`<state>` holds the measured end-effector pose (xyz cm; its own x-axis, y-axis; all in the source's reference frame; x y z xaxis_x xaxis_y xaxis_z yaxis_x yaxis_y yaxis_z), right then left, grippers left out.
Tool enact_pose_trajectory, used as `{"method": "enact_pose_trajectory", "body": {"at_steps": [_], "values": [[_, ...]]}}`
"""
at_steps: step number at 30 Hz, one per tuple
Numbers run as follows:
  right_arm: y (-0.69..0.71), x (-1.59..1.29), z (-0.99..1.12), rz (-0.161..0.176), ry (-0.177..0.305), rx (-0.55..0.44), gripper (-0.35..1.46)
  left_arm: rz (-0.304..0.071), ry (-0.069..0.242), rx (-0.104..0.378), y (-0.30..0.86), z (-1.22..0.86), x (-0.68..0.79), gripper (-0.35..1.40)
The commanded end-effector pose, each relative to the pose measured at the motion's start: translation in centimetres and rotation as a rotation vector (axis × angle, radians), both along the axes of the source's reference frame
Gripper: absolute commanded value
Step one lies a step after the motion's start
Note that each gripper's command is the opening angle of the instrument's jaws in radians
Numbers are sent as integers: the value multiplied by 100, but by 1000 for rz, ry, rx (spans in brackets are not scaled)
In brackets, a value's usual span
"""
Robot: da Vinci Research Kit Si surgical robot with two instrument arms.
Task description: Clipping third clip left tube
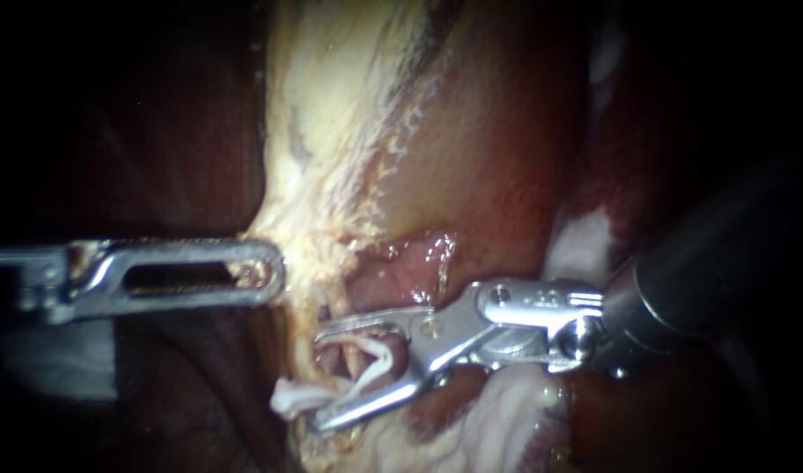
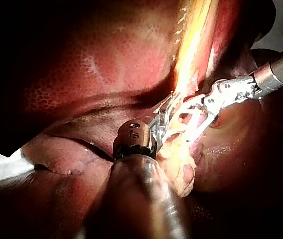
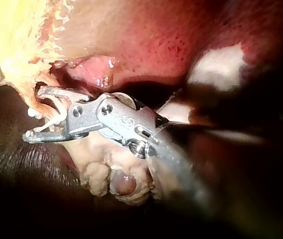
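Nearest me, a lumpy, cream-coloured fat pad (image 1: 506,412) is glistening wet under my right instrument (image 1: 318,381). Its jaws are standing wide apart, pressing from both sides on the white clip (image 1: 372,355) seated between them. The clip is a thin, smooth V against bright polished steel.

The tube (image 1: 335,350) is lying inside that V. It is a slim pinkish strand, soft and slick, running among stringy pale fibres. I am judging the clip not yet closed.

The risks I am weighing:
- If I am squeezing before the clip's ends are passing fully beyond the tube, it may be catching only part of it.
- The wet tube may be sliding out towards the open end.
- The neighbouring fibres may be getting trapped in the clip too.

Farther off, my left instrument (image 1: 274,273), long, slotted and shiny silver, is touching the edge of a pale fibrous sheet (image 1: 331,131). Whether it is gripping there I cannot tell. If it is pulling hard, that thin, frayed sheet could be tearing.

Beyond, the liver (image 2: 81,74) is showing dark red and finely mottled.
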<state>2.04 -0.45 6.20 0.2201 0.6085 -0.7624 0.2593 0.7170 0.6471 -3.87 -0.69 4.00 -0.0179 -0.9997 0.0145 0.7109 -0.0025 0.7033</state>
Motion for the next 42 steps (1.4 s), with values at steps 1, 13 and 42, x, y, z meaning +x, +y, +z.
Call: {"method": "enact_pose_trajectory", "body": {"at_steps": [1,13,42], "values": [[-1,4,-1,0,6,2,59,-1,1,0,0,0,0,-35],[-7,23,-2,10,61,19,59,-3,3,-2,-1,0,-1,-35],[-12,41,-13,-38,147,113,58,-2,3,-3,1,6,-1,-35]]}}
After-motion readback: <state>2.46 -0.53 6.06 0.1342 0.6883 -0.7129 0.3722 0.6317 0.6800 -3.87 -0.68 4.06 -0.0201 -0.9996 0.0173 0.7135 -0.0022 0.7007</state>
